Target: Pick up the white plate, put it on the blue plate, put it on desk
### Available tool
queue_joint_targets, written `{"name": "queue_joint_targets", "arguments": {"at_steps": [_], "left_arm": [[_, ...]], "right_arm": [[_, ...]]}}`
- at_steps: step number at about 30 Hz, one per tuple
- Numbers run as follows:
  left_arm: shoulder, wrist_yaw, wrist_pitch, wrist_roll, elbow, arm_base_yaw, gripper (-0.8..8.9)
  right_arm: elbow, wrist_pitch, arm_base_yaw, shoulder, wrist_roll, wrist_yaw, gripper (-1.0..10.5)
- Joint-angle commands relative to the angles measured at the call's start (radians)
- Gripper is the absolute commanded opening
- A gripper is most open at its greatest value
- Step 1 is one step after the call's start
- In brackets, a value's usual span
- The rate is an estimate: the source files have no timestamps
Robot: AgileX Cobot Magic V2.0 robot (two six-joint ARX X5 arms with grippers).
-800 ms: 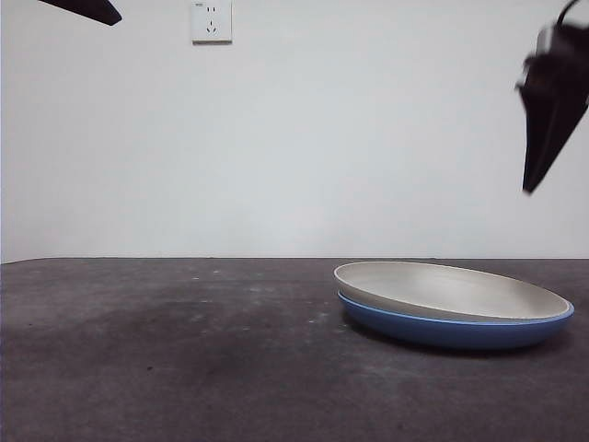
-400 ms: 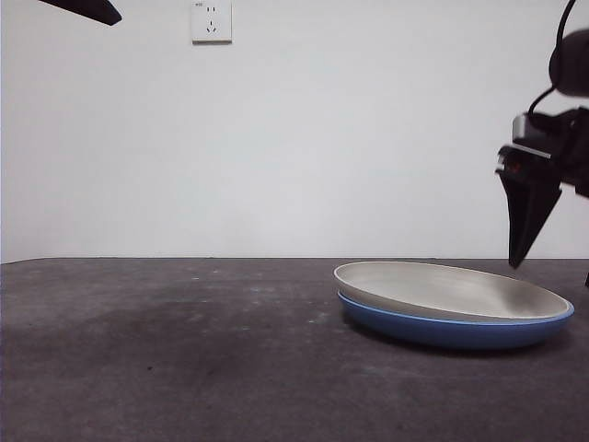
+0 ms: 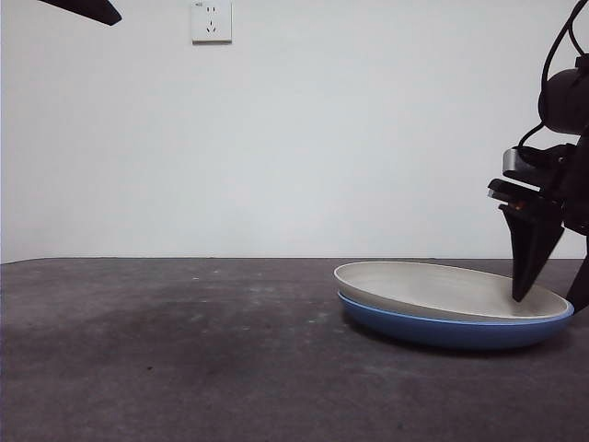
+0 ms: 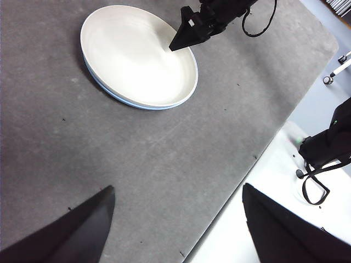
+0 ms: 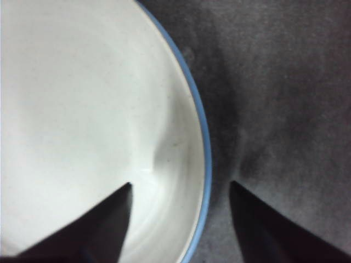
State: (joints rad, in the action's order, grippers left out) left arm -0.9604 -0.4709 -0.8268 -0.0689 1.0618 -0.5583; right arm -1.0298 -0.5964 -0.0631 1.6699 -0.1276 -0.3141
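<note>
Straddling the stacked rims at the right of the front view, right gripper (image 3: 550, 299) open, one jaw tip down inside the white plate (image 3: 442, 287) near its right edge, the other cut off by the frame beyond the rim. White plate nested in the blue plate (image 3: 442, 330), tilted slightly, its left side riding higher. Both on the desk (image 3: 184, 350), right of centre. Only the blue plate's outer wall and thin rim visible beneath the white one. Black tip of the left arm just showing at the top left corner.

Looking down in the left wrist view: left gripper (image 4: 175, 211) wide open, high over bare desk, well apart from the plates. White plate (image 4: 134, 55) covering the blue plate (image 4: 118, 97) except for a thin blue crescent. One jaw of the right gripper (image 4: 184, 41) over the white plate's edge; the second jaw not made out.

Close in the right wrist view: right gripper (image 5: 180, 189) spread, one jaw over the white plate (image 5: 82, 109), the other over the desk (image 5: 274, 82), blue rim (image 5: 205, 159) between them. Contact with the plate impossible to tell.
</note>
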Motion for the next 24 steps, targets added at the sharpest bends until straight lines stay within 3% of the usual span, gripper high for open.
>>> {"name": "queue_joint_targets", "arguments": {"at_steps": [1,9,24], "left_arm": [[-0.006,-0.003,0.011,0.008,0.008,-0.005,3.74],[-0.006,-0.003,0.01,0.008,0.008,-0.005,3.74],[-0.006,-0.003,0.004,0.005,0.008,-0.005,3.74]], "right_arm": [[-0.017,0.013,0.0,0.023,0.008,0.002,1.4],[-0.017,0.016,0.008,0.023,-0.004,0.042,0.1],[-0.018,0.028,0.008,-0.103,-0.023,0.033,0.1]]}}
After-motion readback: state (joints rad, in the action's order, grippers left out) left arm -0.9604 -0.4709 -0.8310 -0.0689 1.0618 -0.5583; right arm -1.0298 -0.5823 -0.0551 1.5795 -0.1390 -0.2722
